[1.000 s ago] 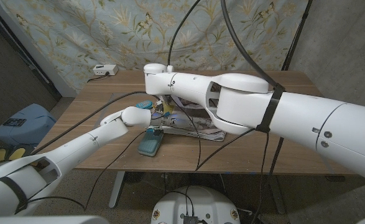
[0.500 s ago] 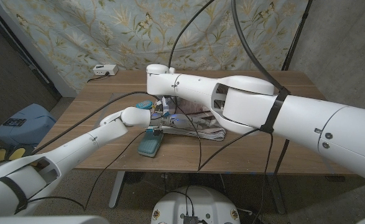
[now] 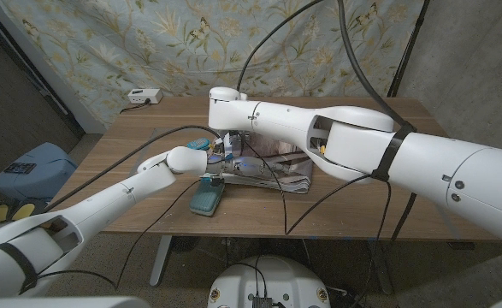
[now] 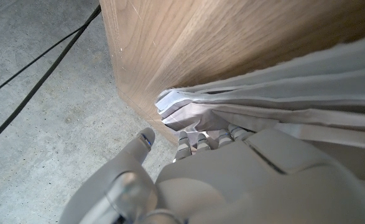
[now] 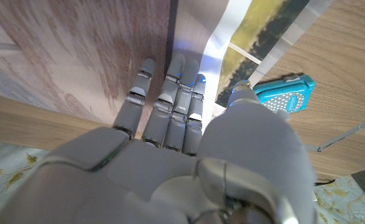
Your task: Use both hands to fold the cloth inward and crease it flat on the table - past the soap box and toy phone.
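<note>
cloth [image 3: 268,174] lies mid-desk, bunched into layered folds, pale with a striped or printed edge; its near-left end is under the two hands. in the left wrist view the cloth [image 4: 275,93] shows stacked pleats ending at a loose corner on the wood. judgement: light, soft, limp, no stiffness, so it will sag and slide if lifted by one point; the layers can slip apart. best to take it at the edge or corners, one hand each side, and press flat with the palm to set the crease.

left hand [image 3: 201,158] sits at the cloth's left end; in its wrist view the left hand [image 4: 188,168] has fingertips tucked into the folds with the thumb apart, and whether it really grips the cloth i cannot tell. right hand [image 3: 233,154] comes in over the cloth from the far side; in its wrist view the right hand [image 5: 170,118] has fingers straight and close together, reaching over printed cloth and a pale strip, holding nothing, looks like pressing or about to.

a teal thing [image 3: 206,199] lies just in front of the cloth on the desk [image 3: 362,214]; a teal dotted object [image 5: 281,93] shows in the right wrist view, maybe the toy phone, not sure. a small white box [image 3: 144,96] sits at the far left corner.
</note>
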`<action>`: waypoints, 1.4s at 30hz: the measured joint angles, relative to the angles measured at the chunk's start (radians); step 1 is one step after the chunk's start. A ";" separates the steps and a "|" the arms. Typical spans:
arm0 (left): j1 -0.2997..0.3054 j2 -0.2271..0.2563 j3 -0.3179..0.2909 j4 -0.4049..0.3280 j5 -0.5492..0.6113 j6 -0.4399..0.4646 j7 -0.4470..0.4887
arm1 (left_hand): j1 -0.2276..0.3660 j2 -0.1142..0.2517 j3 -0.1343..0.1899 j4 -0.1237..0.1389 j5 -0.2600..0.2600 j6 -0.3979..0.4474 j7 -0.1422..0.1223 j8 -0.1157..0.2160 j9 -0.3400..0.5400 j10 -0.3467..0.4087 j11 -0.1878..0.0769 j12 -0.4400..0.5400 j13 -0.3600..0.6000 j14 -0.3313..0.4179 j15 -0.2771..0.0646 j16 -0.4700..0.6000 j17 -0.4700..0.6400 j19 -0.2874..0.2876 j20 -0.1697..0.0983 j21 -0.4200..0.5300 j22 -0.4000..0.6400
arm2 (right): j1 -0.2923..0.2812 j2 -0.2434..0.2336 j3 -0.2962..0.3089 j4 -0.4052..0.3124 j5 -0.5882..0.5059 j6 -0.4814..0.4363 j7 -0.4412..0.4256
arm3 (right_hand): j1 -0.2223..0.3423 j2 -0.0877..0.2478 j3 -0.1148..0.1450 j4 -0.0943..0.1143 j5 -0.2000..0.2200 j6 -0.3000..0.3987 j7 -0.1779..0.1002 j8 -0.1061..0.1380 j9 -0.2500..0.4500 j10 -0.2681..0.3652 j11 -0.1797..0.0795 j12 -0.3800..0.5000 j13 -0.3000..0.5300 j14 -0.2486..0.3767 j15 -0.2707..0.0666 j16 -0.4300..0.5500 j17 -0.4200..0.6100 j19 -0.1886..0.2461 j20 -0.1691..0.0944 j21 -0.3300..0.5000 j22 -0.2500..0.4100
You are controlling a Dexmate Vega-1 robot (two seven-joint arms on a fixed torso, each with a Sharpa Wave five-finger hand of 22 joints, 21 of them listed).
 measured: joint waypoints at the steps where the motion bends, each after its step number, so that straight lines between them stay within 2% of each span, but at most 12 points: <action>1: 0.001 0.001 0.000 -0.003 0.000 0.002 0.000 | 0.000 0.000 -0.002 -0.002 0.000 0.000 0.000 0.000 0.000 0.000 0.000 0.000 0.000 0.000 0.000 0.000 0.000 0.000 0.000 0.000 0.000 | 0.000 -0.008 -0.003 -0.018 0.007 -0.007 -0.003 | 0.000 0.000 0.000 0.000 0.000 -0.002 0.002 0.000 0.000 -0.001 0.001 0.000 0.000 0.000 0.000 0.000 -0.003 0.000 0.000 0.000 0.000; 9: 0.008 0.010 -0.004 -0.036 -0.005 0.021 -0.001 | 0.004 0.003 0.001 -0.007 0.000 0.000 0.000 0.000 0.000 0.000 0.000 0.000 0.000 0.000 0.000 0.000 0.000 -0.003 0.004 0.000 0.000 | 0.016 -0.081 -0.025 -0.176 0.043 -0.049 -0.022 | 0.000 0.000 0.000 0.000 0.000 -0.003 0.003 -0.008 0.000 -0.010 0.010 -0.008 0.000 -0.009 0.009 -0.007 -0.009 -0.005 0.005 0.000 0.000; 12: 0.012 0.015 -0.006 -0.053 -0.011 0.031 -0.003 | 0.008 0.000 0.001 -0.007 0.000 0.000 0.000 0.000 0.000 0.000 0.000 0.000 0.000 0.000 0.000 0.000 0.000 -0.007 0.008 0.000 0.000 | 0.021 -0.104 -0.027 -0.214 0.055 -0.064 -0.030 | 0.000 0.000 0.004 -0.004 0.000 -0.009 0.009 -0.008 0.000 -0.020 0.020 -0.008 0.000 -0.014 0.014 -0.007 -0.009 -0.005 0.005 0.000 0.000; 20: 0.021 0.024 -0.013 -0.099 -0.034 0.065 -0.010 | 0.008 0.000 0.001 -0.007 0.000 0.000 0.000 0.000 0.000 0.000 0.000 0.000 0.000 0.000 0.000 0.000 0.000 -0.004 0.005 0.000 0.000 | 0.034 -0.188 -0.022 -0.334 0.099 -0.109 -0.066 | 0.000 0.000 0.004 -0.004 0.000 -0.009 0.009 -0.016 0.000 -0.020 0.020 -0.016 0.000 -0.020 0.020 -0.007 -0.014 -0.005 0.005 0.000 0.000; 32: 0.031 0.034 -0.024 -0.180 -0.064 0.122 -0.014 | 0.012 0.004 -0.003 -0.011 0.000 0.000 0.000 0.000 0.000 0.000 0.000 0.000 0.000 0.000 0.000 0.000 0.000 -0.005 0.005 -0.006 0.000 | 0.046 -0.283 -0.004 -0.442 0.163 -0.145 -0.112 | -0.005 0.005 0.008 -0.009 0.000 -0.008 0.009 -0.019 0.000 -0.025 0.025 -0.016 0.000 -0.029 0.021 -0.015 -0.018 -0.015 0.007 0.000 0.000; 34: 0.033 0.035 -0.025 -0.194 -0.072 0.142 -0.013 | 0.012 0.004 -0.003 -0.011 0.000 0.000 0.000 0.000 0.000 0.000 0.000 0.000 0.000 0.000 0.000 0.000 0.000 -0.005 0.005 -0.006 0.000 | 0.051 -0.308 -0.002 -0.465 0.174 -0.148 -0.117 | -0.005 0.005 0.008 -0.009 0.000 -0.008 0.009 -0.026 0.000 -0.025 0.025 -0.016 0.000 -0.029 0.021 -0.015 -0.018 -0.015 0.007 0.000 0.000; 38: 0.038 0.036 -0.030 -0.221 -0.073 0.142 -0.012 | 0.012 0.004 -0.003 -0.011 0.000 0.000 0.000 0.000 0.000 0.000 0.000 0.000 0.000 -0.001 0.010 0.000 0.000 -0.005 0.005 -0.006 0.000 | 0.051 -0.308 -0.002 -0.465 0.187 -0.151 -0.125 | -0.005 0.005 0.013 -0.013 0.000 -0.012 0.005 -0.026 0.000 -0.033 0.022 -0.016 0.000 -0.034 0.027 -0.015 -0.022 -0.015 0.007 0.000 0.000; 39: 0.039 0.037 -0.031 -0.230 -0.084 0.171 -0.002 | 0.012 0.004 -0.003 -0.011 0.000 0.000 0.000 0.000 0.000 0.000 0.000 0.000 0.000 0.000 0.011 0.000 0.000 -0.005 0.005 -0.006 0.000 | 0.058 -0.346 0.003 -0.497 0.192 -0.151 -0.127 | -0.005 0.005 0.013 -0.013 0.000 -0.014 0.003 -0.026 0.000 -0.034 0.023 -0.016 0.000 -0.038 0.023 -0.015 -0.023 -0.015 0.007 0.000 0.000; 42: 0.046 0.039 -0.037 -0.252 -0.088 0.185 0.011 | 0.012 0.004 -0.003 -0.011 0.000 0.000 0.000 0.000 0.000 0.000 0.000 0.000 0.000 0.000 0.011 0.000 0.000 -0.005 0.005 -0.006 0.000 | 0.062 -0.363 0.004 -0.510 0.202 -0.152 -0.132 | -0.009 0.009 0.013 -0.013 0.000 -0.014 0.003 -0.026 0.000 -0.036 0.025 -0.016 0.000 -0.039 0.021 -0.015 -0.023 -0.015 0.007 0.000 0.000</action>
